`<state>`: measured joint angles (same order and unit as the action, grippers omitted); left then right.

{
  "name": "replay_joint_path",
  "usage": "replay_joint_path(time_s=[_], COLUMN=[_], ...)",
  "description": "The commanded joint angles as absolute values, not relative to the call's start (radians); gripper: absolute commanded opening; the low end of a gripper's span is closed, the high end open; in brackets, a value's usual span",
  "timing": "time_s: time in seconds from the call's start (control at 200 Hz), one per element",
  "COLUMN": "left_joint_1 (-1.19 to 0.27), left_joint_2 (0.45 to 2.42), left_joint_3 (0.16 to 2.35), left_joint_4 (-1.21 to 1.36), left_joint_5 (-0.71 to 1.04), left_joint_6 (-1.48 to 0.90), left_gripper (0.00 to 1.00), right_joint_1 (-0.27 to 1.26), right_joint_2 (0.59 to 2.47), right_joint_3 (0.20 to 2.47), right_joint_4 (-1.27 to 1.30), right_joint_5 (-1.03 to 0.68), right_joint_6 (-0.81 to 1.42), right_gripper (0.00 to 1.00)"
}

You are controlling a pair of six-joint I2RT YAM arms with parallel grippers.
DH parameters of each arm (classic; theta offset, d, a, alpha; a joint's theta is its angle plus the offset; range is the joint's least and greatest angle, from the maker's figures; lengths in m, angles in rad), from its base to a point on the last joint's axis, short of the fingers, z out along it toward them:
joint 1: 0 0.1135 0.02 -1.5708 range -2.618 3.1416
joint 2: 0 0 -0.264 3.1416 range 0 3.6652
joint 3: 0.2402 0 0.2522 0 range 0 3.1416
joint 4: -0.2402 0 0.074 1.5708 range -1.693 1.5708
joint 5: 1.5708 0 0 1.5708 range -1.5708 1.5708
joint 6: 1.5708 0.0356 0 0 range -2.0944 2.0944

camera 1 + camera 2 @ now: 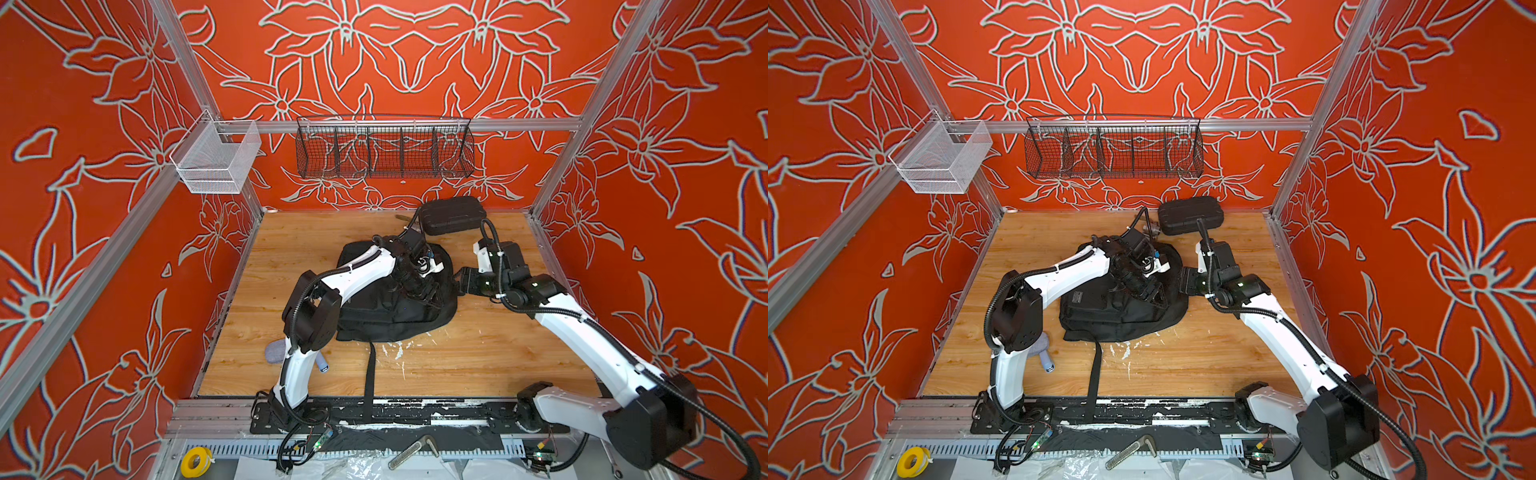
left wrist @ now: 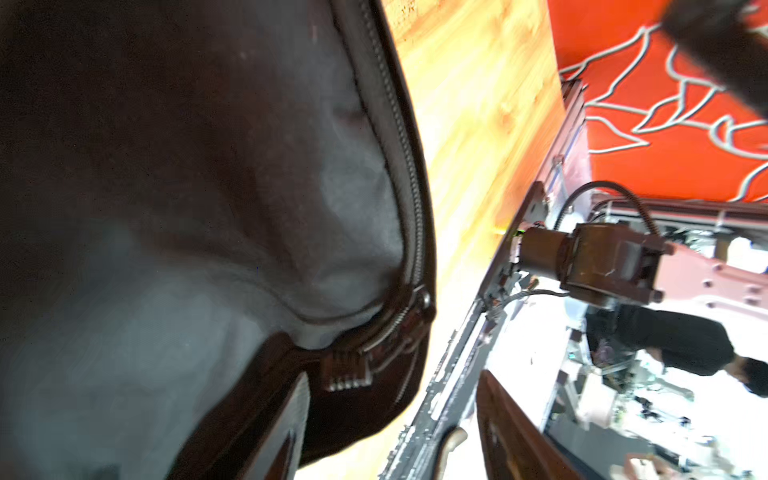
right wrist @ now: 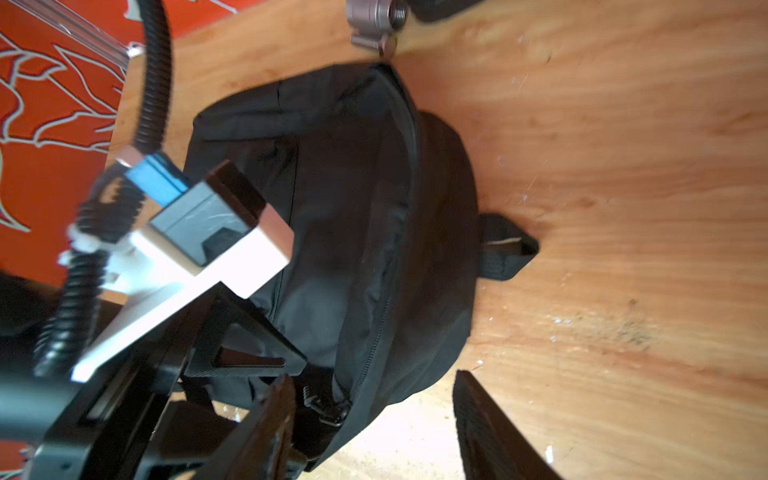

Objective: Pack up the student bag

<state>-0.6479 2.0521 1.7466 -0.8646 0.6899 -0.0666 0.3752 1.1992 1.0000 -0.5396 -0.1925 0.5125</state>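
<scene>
Both my jaws stand released: left gripper (image 1: 1152,293) low over the student bag (image 1: 1100,311) by its zip, right gripper (image 3: 370,432) waiting just right of it.

In both top views the left arm (image 1: 357,270) covers much of the student bag (image 1: 399,311) and a grey-blue object (image 1: 276,351) on the counter (image 1: 478,357). The left wrist view is blurred, its tool's fingers (image 2: 511,440) cut off by the frame's edge. Whether the left tool (image 1: 428,297) touches the fabric cannot be told.

Left claw (image 1: 432,297) angled downward mid-table, right claw (image 3: 370,419) spread wide beside it, both arms bent.
</scene>
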Motion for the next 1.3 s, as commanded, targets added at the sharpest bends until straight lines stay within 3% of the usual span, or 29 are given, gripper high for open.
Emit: replay_joint_path(time_s=[0.0,0.24,0.445,0.555,0.746,0.876,0.961,1.091,1.141,1.166,1.231,1.296], left_joint_1=[-0.647,-0.684,-0.690,-0.693,-0.695,-0.696,-0.695,-0.695,-0.695,-0.695,-0.695,-0.696], left_joint_2=[2.023,2.052,2.064,2.061,2.057,1.997,1.962,1.902,1.859,1.837,1.787,1.760], left_joint_3=[1.745,1.754,1.752,1.746,1.708,1.647,1.618,1.566,1.515,1.486,1.415,1.366], left_joint_4=[-0.850,-0.866,-0.864,-0.863,-0.839,-0.760,-0.732,-0.706,-0.653,-0.621,-0.534,-0.464], left_joint_5=[0.641,0.617,0.625,0.627,0.596,0.553,0.554,0.554,0.538,0.533,0.521,0.522], left_joint_6=[0.000,0.048,0.055,0.058,0.057,0.056,0.065,0.080,0.074,0.075,0.080,0.095], left_gripper=[0.62,0.50,0.38,0.26,0.16,0.00,0.00,0.00,0.26,0.33,0.44,0.46], right_joint_1=[0.371,0.364,0.364,0.362,0.360,0.360,0.357,0.353,0.353,0.353,0.352,0.353], right_joint_2=[1.235,1.344,1.393,1.410,1.430,1.415,1.401,1.387,1.386,1.386,1.385,1.384], right_joint_3=[1.036,1.048,1.037,1.028,1.023,1.012,1.001,0.990,0.989,0.991,0.992,0.993], right_joint_4=[-0.565,-0.562,-0.527,-0.492,-0.466,-0.476,-0.474,-0.458,-0.451,-0.451,-0.449,-0.446], right_joint_5=[-0.248,-0.296,-0.307,-0.313,-0.327,-0.308,-0.295,-0.285,-0.293,-0.297,-0.306,-0.313], right_joint_6=[0.578,0.610,0.637,0.669,0.690,0.686,0.690,0.704,0.704,0.703,0.693,0.689], right_gripper=[0.63,0.61,0.53,0.42,0.20,0.08,0.00,0.00,0.00,0.00,0.00,0.00])
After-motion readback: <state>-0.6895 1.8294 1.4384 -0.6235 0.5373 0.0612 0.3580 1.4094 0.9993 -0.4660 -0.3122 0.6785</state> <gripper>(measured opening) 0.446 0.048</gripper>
